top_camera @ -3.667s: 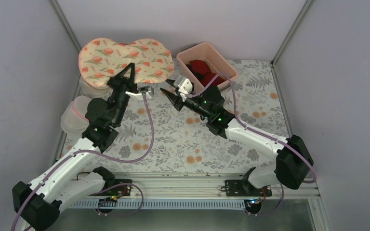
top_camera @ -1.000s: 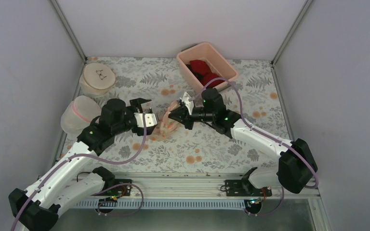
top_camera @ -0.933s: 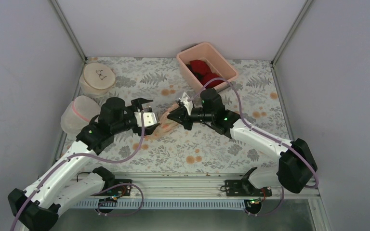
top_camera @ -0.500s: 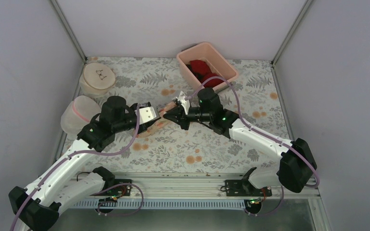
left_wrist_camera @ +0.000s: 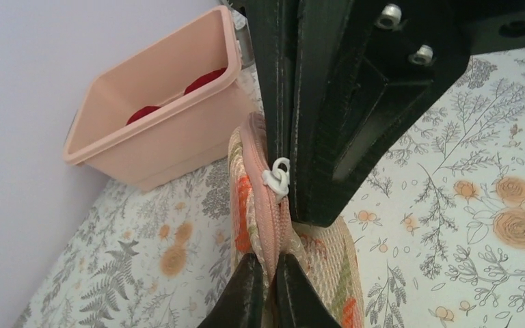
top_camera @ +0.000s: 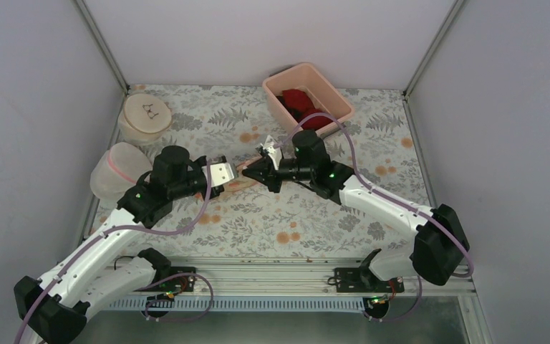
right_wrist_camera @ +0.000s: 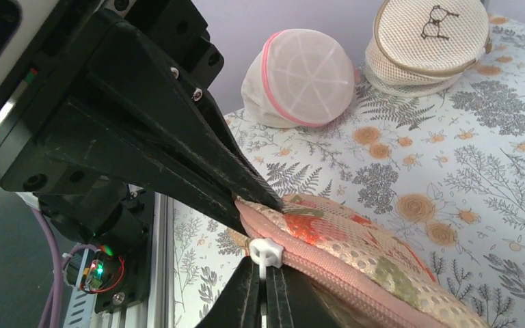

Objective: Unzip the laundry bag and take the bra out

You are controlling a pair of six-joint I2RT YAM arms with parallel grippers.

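Two grippers of yours were tip to tip over the middle of the table (top_camera: 293, 215), with the laundry bag (right_wrist_camera: 355, 253) caught between them. Your left gripper (left_wrist_camera: 265, 290) was pinched narrow on the bag's pink zip trim (left_wrist_camera: 277, 225), its jaws pressed against the fabric from either side. Your right gripper (right_wrist_camera: 265, 294) was clamped on the small white zip pull (right_wrist_camera: 265, 251), and nothing showed between its jaws but that tab. The bag was turned on edge, its zip seam uppermost and its flowered cream side facing outward. From either wrist view you could not tell whether its lower edge touched the table. Along the stretch you could see beyond the pull, the zip was closed. Behind your right arm, near the back wall, sat the pink bin (left_wrist_camera: 171, 143) with red garments (top_camera: 297, 99) in it. Over on your left, well apart from the grippers, were the white mesh dome bag (right_wrist_camera: 301, 78) and, further back, the round beige bag (right_wrist_camera: 431, 37).
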